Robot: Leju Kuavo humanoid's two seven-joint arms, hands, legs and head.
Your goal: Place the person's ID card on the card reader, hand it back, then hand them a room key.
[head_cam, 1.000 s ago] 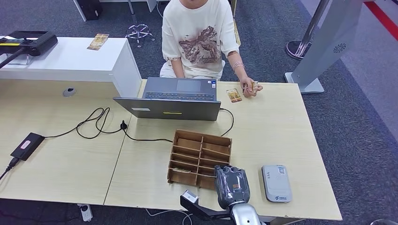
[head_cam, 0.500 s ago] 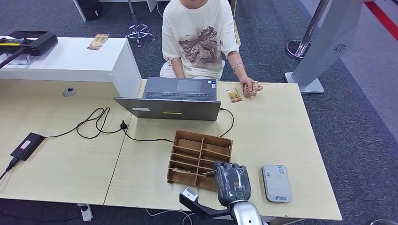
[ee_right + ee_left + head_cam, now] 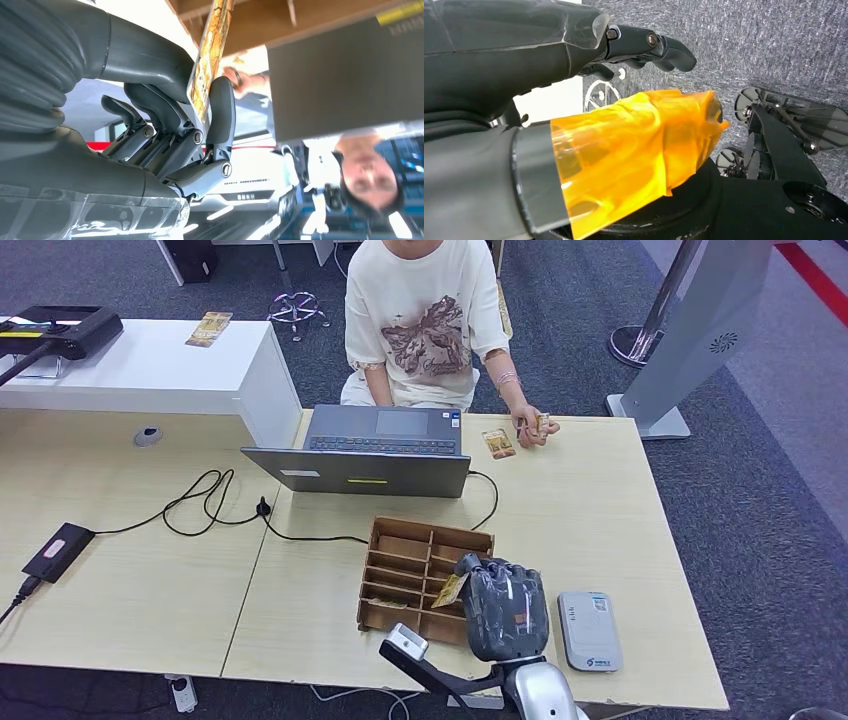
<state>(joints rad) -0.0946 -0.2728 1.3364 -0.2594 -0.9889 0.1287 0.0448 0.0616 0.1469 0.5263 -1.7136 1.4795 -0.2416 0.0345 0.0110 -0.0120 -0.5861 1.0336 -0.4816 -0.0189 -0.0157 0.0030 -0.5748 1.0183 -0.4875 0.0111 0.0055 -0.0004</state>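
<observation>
My right hand (image 3: 506, 608) hovers over the front right corner of the wooden key box (image 3: 408, 562). It pinches a gold-patterned room key card (image 3: 451, 590) between thumb and finger; the right wrist view shows the card (image 3: 210, 55) edge-on in that hand (image 3: 150, 130). The white card reader (image 3: 589, 630) lies just right of the hand, with nothing on it. An ID card (image 3: 498, 444) lies on the table's far side, beside the person's hand (image 3: 535, 427), which holds a small object. My left hand (image 3: 549, 65) hangs over the floor holding nothing, its fingers apart.
An open laptop (image 3: 370, 450) stands behind the box, its cable (image 3: 310, 537) trailing left across the table. A black device (image 3: 58, 551) lies at the far left. The seated person (image 3: 420, 320) faces me across the table (image 3: 600, 510).
My right hand has risen from the box's front edge and moved slightly away from me, drawing a key card out of a slot. The person has stayed still.
</observation>
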